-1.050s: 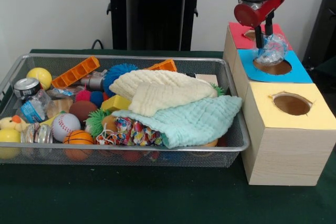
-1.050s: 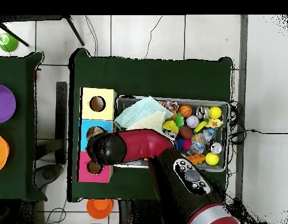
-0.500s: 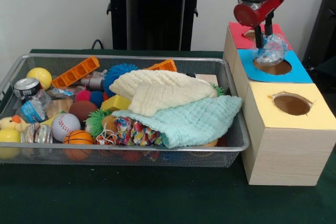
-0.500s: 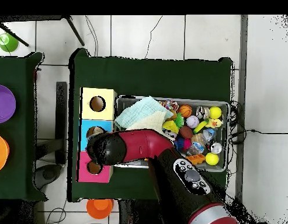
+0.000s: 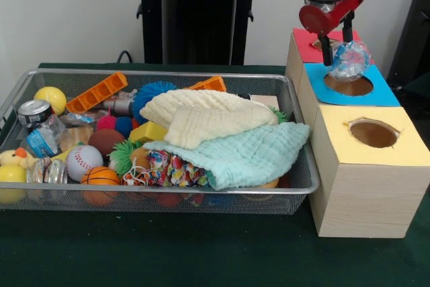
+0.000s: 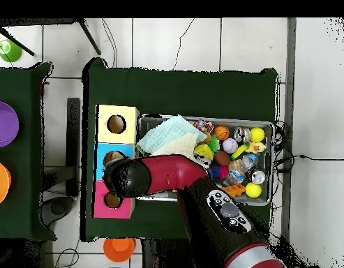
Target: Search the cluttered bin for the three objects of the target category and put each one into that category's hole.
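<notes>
My gripper (image 5: 338,50) hangs over the blue box (image 5: 384,92), open, with a crumpled clear plastic piece (image 5: 351,60) at its fingers. The plastic is just above the blue box's round hole (image 5: 349,86), apart from it. A red box (image 5: 304,45) stands behind the blue one and a yellow box (image 5: 403,152) with its own hole (image 5: 373,133) in front. In the overhead view the red arm's end (image 6: 125,178) covers the blue box (image 6: 100,153), and the gripper and plastic are hidden beneath it.
The wire bin (image 5: 168,191) to the left holds a cream cloth (image 5: 208,115) and a teal cloth (image 5: 252,152) over several toys: a baseball (image 5: 84,160), a small basketball (image 5: 101,178), a yellow ball (image 5: 50,97), an orange block (image 5: 96,92), a can (image 5: 33,111).
The gripper has opened wider, and the plastic piece is still above the blue hole. The bin's contents are unchanged.
</notes>
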You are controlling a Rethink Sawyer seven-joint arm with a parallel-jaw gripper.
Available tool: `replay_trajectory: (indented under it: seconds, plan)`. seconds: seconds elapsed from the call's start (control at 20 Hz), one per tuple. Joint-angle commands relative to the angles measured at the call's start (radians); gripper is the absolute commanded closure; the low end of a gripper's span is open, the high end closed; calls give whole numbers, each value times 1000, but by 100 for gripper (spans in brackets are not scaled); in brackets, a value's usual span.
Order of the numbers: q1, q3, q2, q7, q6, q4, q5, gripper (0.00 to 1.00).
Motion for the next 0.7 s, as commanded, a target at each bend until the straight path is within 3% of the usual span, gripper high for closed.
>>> replay_trajectory:
  seconds: [0.05, 0.7]
  plan:
    - [-19, -11, 38, 157, -3, 51, 21, 0]
    - [-24, -12, 16, 167, -74, 40, 5, 0]
